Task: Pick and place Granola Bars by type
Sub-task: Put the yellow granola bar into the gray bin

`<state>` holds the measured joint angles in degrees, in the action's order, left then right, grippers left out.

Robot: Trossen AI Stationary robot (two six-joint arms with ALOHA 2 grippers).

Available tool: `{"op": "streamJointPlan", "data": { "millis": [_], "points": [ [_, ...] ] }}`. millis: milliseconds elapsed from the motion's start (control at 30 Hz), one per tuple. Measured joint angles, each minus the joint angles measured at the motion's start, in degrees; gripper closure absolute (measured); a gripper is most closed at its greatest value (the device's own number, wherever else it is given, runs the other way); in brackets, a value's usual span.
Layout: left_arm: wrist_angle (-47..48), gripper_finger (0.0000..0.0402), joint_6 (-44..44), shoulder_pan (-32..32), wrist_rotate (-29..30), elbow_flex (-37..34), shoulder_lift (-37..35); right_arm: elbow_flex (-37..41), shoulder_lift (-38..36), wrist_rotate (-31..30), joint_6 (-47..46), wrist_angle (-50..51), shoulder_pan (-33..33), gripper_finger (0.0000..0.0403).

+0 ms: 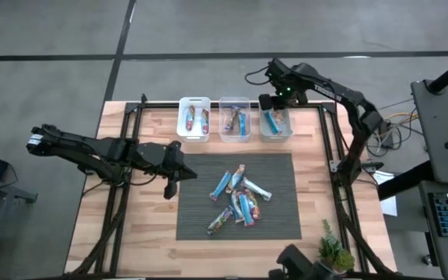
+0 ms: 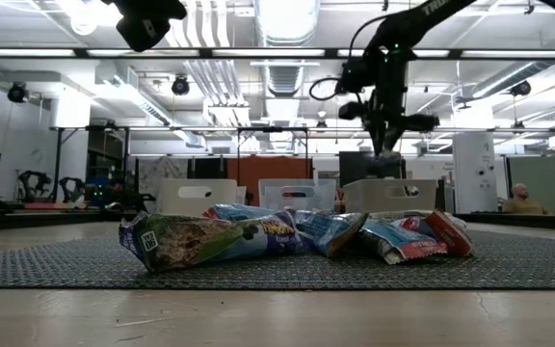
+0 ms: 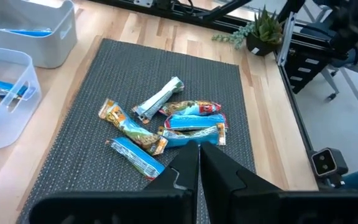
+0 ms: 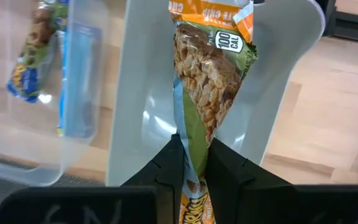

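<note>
Nearest me, a small potted plant (image 1: 334, 250) stands at the near right corner of the wooden table (image 1: 134, 249); beyond it a dark mat (image 1: 201, 206) covers the middle of the table, and a loose heap of granola bars (image 1: 238, 201) lies around its middle, several overlapping, their wrappers mostly blue with some orange and green print; my left gripper (image 1: 170, 185) hangs over the mat's left edge, well apart from the heap, its fingers pressed together on nothing; along the far edge three small bins stand in a row; the left bin (image 1: 194, 117) holds two bars, the middle bin (image 1: 234, 118) holds a few more, and the right bin (image 1: 275, 120) has a blue bar lying in it; my right gripper (image 4: 192, 163) hovers above that right bin, its fingers clamped on the held bar (image 4: 210, 81), an orange and green wrapper showing peanuts, which hangs over the bin's opening; far behind the table the room shows ceiling lights and a person (image 2: 519, 199) seated at the right.
</note>
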<state>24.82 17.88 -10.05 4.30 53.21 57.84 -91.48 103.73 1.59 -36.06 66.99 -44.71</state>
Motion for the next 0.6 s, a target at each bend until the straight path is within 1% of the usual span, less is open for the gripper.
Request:
{"op": "streamJointPlan", "data": {
  "millis": [600],
  "points": [
    [0.04, 0.0402, 0.38, 0.07, 0.30, 0.00, 0.00, 0.02, 6.92, 0.25, -1.07, -0.23, 0.76, 0.0355]
  ]
}}
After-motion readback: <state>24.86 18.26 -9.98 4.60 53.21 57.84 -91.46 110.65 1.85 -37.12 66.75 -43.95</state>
